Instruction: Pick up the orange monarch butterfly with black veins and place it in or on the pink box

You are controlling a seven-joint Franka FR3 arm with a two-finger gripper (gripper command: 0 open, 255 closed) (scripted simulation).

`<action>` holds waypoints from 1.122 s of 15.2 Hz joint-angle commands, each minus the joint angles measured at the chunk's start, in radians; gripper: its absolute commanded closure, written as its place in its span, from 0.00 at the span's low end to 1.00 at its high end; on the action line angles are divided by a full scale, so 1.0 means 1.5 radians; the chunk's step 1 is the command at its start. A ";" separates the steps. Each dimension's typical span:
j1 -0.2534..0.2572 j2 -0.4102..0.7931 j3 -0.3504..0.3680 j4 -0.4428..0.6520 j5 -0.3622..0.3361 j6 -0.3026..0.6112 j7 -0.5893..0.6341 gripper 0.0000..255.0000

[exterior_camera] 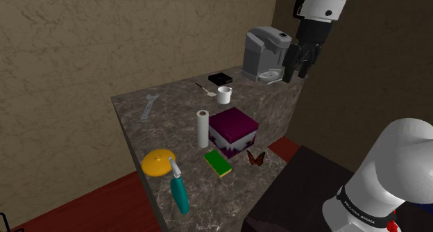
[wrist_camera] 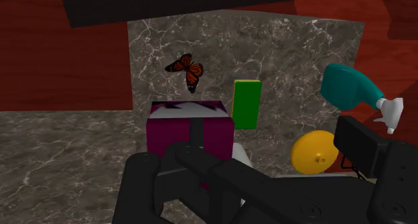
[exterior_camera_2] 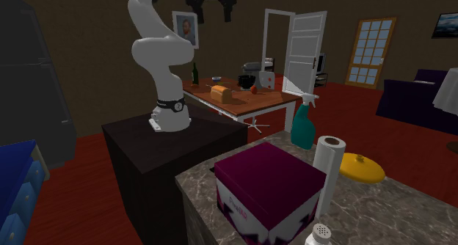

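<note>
On the counter (exterior_camera: 166, 102), the butterfly (exterior_camera: 256, 158) sits with wings spread, close to the edge that faces the stand (exterior_camera: 298, 189). It is orange with black veins. It lies just beside the near corner of the box (exterior_camera: 234, 130) and does not touch it.

- Box: dark magenta with white trim at the base, closed top, upright.
- Roll (exterior_camera: 202, 128): white, upright, just beside the box on the shoulder view's left.
- Sponge (exterior_camera: 219, 164): green and yellow, between the butterfly and the disc (exterior_camera: 159, 162).
- Disc: yellow, near the teal spray bottle (exterior_camera: 179, 189), which stands upright.

Gripper (exterior_camera: 296, 76): high above the counter, over the box, well apart from the butterfly. Fingers stand apart; nothing is held.

In the wrist view the butterfly (wrist_camera: 187, 70) appears beyond the box (wrist_camera: 189, 125), with the sponge (wrist_camera: 247, 103) alongside.
</note>
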 commanded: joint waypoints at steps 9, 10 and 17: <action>0.010 0.039 -0.041 -0.150 -0.010 0.179 -0.090 0.00; 0.012 0.049 -0.047 -0.166 -0.011 0.203 -0.102 0.00; 0.030 0.166 -0.090 -0.245 -0.007 0.388 -0.192 0.00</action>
